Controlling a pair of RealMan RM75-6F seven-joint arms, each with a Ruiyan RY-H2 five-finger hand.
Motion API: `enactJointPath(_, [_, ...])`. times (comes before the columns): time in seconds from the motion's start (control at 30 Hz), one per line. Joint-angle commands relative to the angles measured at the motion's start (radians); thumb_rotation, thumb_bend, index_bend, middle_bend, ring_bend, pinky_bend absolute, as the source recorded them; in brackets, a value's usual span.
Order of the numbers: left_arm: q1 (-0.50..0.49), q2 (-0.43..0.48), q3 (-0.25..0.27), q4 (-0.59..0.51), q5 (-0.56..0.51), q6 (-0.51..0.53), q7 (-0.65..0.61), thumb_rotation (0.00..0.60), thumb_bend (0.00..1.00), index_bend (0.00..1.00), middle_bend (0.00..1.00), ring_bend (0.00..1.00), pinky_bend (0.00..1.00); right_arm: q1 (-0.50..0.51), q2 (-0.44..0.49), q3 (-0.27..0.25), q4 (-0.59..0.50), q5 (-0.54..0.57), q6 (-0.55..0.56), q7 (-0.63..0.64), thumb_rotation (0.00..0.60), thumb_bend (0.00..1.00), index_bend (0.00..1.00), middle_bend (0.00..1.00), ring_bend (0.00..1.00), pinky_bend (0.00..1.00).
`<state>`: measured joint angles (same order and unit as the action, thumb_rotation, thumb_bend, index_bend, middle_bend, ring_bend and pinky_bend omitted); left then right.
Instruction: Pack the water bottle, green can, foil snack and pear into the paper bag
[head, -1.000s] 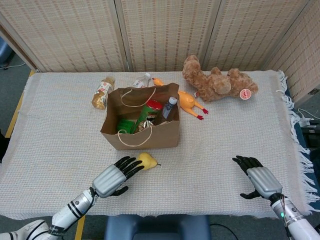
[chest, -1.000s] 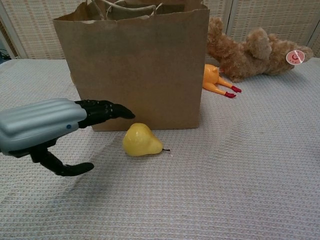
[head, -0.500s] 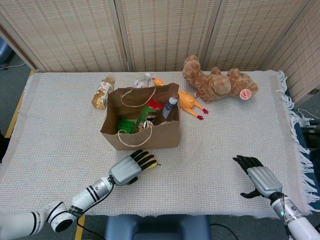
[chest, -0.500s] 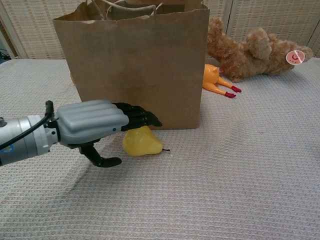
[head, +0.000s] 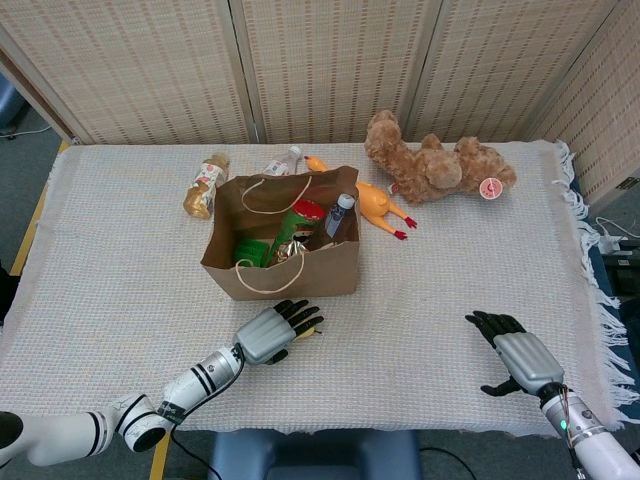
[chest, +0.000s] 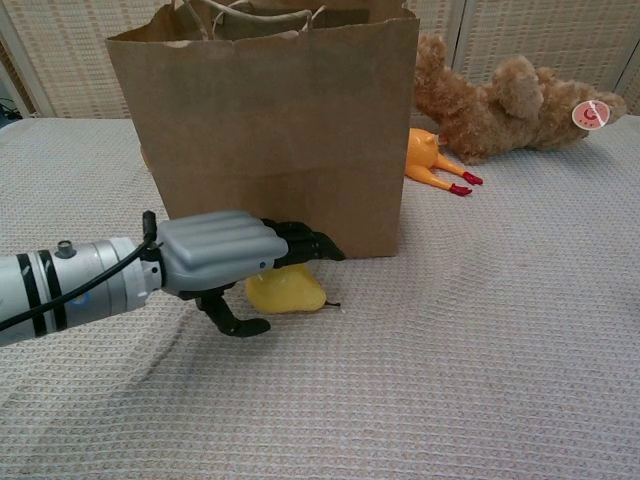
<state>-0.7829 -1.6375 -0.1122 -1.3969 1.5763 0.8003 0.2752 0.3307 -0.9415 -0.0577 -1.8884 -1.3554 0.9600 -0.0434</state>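
Observation:
The brown paper bag (head: 285, 270) (chest: 270, 130) stands open at mid-table. Inside it I see the green can (head: 303, 220), the water bottle (head: 338, 214) and a crinkled foil snack (head: 287, 250). The yellow pear (chest: 292, 290) lies on the cloth just in front of the bag. My left hand (head: 275, 330) (chest: 225, 262) hovers over it, fingers (chest: 305, 243) stretched across its top and thumb (chest: 232, 320) low at its left side, not closed around it. In the head view the hand hides nearly all of the pear. My right hand (head: 512, 352) hovers open near the front right edge.
A brown teddy bear (head: 435, 165) (chest: 510, 95) and an orange rubber chicken (head: 375, 205) (chest: 430, 160) lie behind and right of the bag. A tea bottle (head: 205, 185) and another bottle (head: 283, 160) lie at the back left. Folding screens stand behind the table.
My left hand has slid forward and right, from beside the pear to over it, its fingers now covering the top. The right hand and the bag have not moved.

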Motion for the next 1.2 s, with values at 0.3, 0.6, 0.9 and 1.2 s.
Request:
enactJointPath(0.3, [-0.053, -0.028, -0.004, 0.052, -0.038, -0.02, 0.005, 0.6, 0.36, 0.0, 0.0, 0.0, 0.2, 0.001, 0.001, 0.001, -0.002, 0.009, -0.001, -0.005, 0.6, 0.02, 0.0, 0.0, 0.0, 0.0])
enactJointPath(0.6, [-0.079, -0.046, -0.006, 0.093, -0.1, -0.044, 0.021, 0.6, 0.37, 0.0, 0.0, 0.0, 0.21, 0.002, 0.001, 0.003, -0.002, 0.016, -0.002, -0.004, 0.6, 0.02, 0.0, 0.0, 0.0, 0.0])
enactJointPath(0.9, [-0.072, -0.053, 0.028, 0.111, -0.092, -0.007, 0.006, 0.6, 0.46, 0.3, 0.36, 0.31, 0.51, 0.002, 0.001, 0.003, -0.002, 0.017, -0.001, -0.001, 0.6, 0.02, 0.0, 0.0, 0.0, 0.0])
enactJointPath(1.2, [-0.006, 0.046, 0.07, 0.041, -0.083, 0.098, 0.031, 0.6, 0.56, 0.64, 0.68, 0.6, 0.73, -0.003, 0.003, 0.002, 0.0, 0.015, 0.004, 0.01, 0.6, 0.02, 0.0, 0.0, 0.0, 0.0])
